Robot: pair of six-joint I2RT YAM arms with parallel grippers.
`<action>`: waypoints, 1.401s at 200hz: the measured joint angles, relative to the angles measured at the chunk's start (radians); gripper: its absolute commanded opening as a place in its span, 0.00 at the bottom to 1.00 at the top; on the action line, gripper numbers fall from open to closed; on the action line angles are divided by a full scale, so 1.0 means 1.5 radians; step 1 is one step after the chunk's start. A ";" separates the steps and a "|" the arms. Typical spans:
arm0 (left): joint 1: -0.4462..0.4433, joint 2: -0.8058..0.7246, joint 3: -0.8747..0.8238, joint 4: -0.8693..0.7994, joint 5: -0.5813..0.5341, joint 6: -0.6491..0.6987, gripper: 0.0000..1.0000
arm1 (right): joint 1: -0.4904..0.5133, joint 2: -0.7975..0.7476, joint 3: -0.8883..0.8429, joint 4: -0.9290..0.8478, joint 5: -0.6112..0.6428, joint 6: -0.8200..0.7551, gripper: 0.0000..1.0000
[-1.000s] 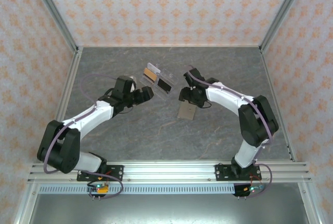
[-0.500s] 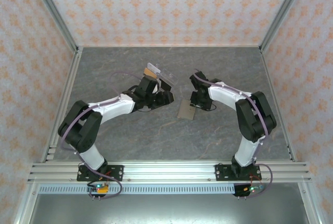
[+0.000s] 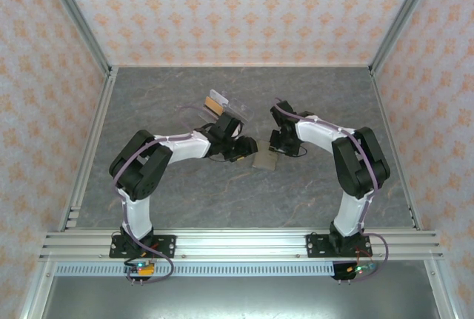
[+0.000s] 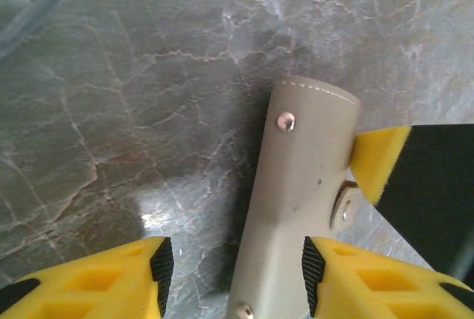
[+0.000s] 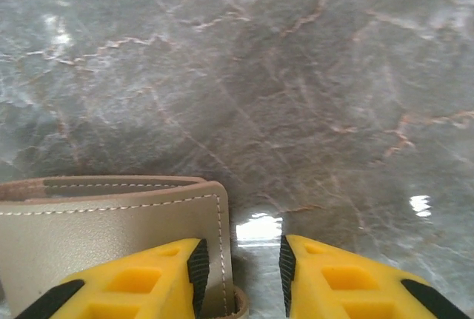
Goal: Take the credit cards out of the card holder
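Left pincer (image 3: 243, 147) hangs low over the middle of the grey marbled worktop (image 3: 185, 186), its jaws apart. In its wrist view the pincer (image 4: 231, 267) straddles the card holder (image 4: 304, 208), a beige stitched leather sleeve with metal studs. The holder's right edge is against the right-hand finger pad, while bare worktop shows between its left edge and the other finger, so nothing is clamped. The holder's lower end is cut off by the frame.

Right pincer (image 3: 276, 143) faces it from the other side, just beside the card holder (image 3: 264, 160), which lies flat between the 2 pincers. From the left wrist, 1 yellow fingertip (image 4: 379, 158) of the right pincer touches the holder's right edge near a stud. The rest of that pincer is a black shape running out of frame. In its own wrist view the right pincer (image 5: 241, 267) has its jaws a little apart. The left-hand finger overlaps a corner of the card holder (image 5: 111, 223), and bare worktop shows in the gap.

Whether credit cards sit inside the holder cannot be told, since only its outside and stitched edges show.

Farther back stands a clear plastic tray (image 3: 235, 109) showing a tan-orange rectangle (image 3: 215, 101). Its near part is covered by the left arm.
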 measured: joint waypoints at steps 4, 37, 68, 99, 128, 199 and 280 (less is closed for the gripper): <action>0.000 0.000 -0.001 0.000 0.000 -0.003 0.51 | 0.000 0.001 0.000 0.004 -0.004 -0.001 0.33; 0.000 0.001 -0.002 0.013 0.005 -0.019 0.48 | 0.000 0.005 0.000 0.024 -0.033 -0.012 0.32; 0.000 0.020 -0.002 0.024 0.018 -0.028 0.47 | 0.000 0.007 0.000 0.033 -0.046 -0.013 0.32; 0.000 0.032 -0.002 0.040 0.035 -0.036 0.44 | 0.000 0.007 -0.002 0.041 -0.053 -0.013 0.32; 0.000 0.034 -0.002 0.055 0.052 -0.046 0.41 | 0.000 0.007 -0.006 0.047 -0.055 -0.013 0.32; 0.000 -0.001 -0.003 0.060 0.058 -0.045 0.12 | -0.002 -0.012 -0.028 0.069 -0.055 -0.003 0.37; -0.003 -0.023 -0.004 0.048 0.046 -0.030 0.00 | -0.002 -0.101 -0.067 0.086 -0.095 -0.008 0.48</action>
